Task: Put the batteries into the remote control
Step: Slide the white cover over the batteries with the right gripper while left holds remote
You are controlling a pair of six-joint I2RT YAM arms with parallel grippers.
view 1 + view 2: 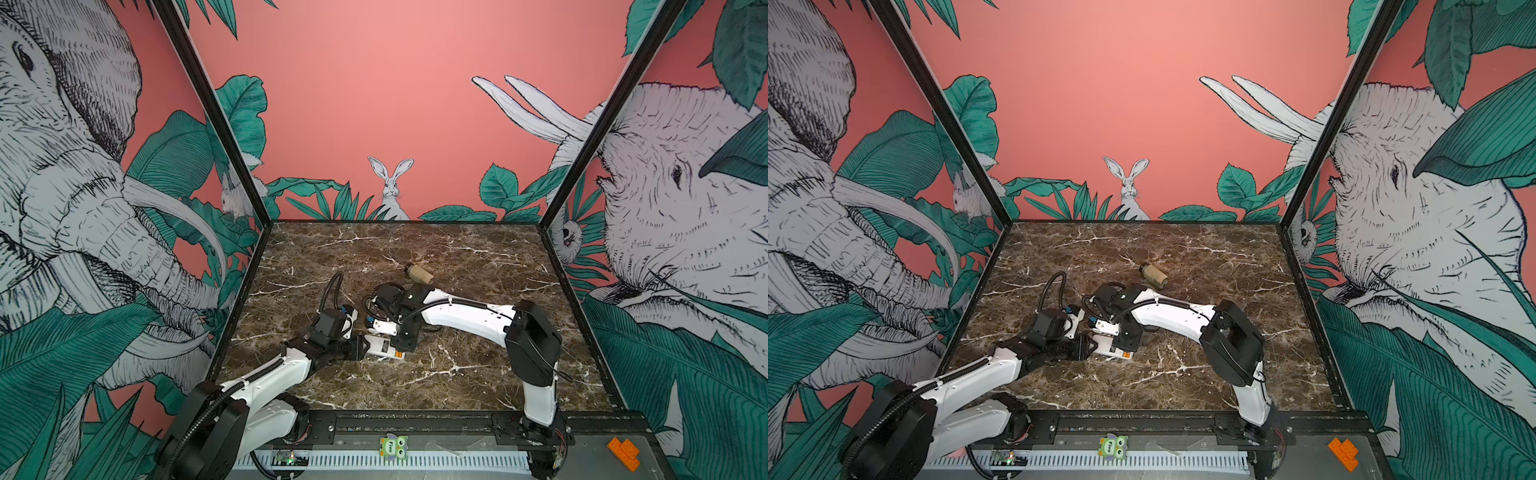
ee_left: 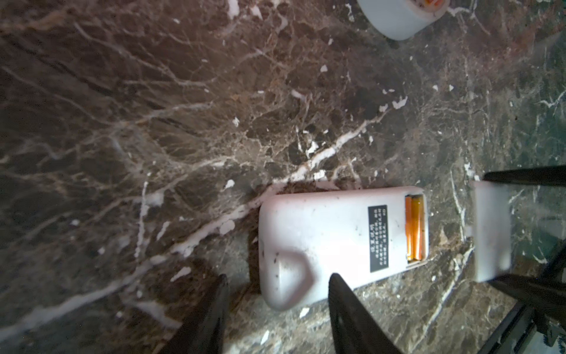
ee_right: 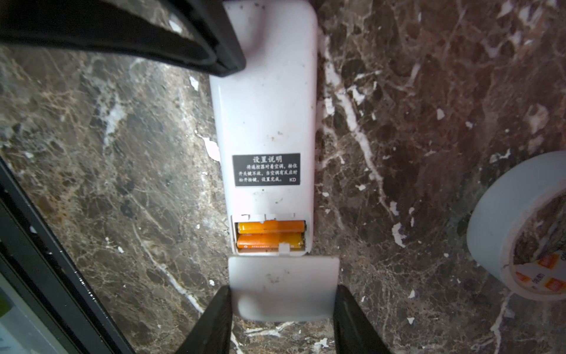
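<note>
Remote control (image 3: pixel 266 116), white back up: one end at the left gripper (image 2: pixel 279 275), jaws parted, not clamped. Batteries (image 3: pixel 271 234), two, orange: seated in the open compartment (image 3: pixel 271 222) just ahead of the right gripper (image 3: pixel 282 289), which clamps the loose white cover (image 3: pixel 283 272).

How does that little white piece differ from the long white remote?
The remote control is long and carries a dark label; the cover is short and plain. The remote control lies on the table with orange batteries showing; the cover is gripped by the right tool. Both are white.

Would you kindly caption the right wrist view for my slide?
Right pincer holds the cover at the open remote, both batteries seated inside.
</note>
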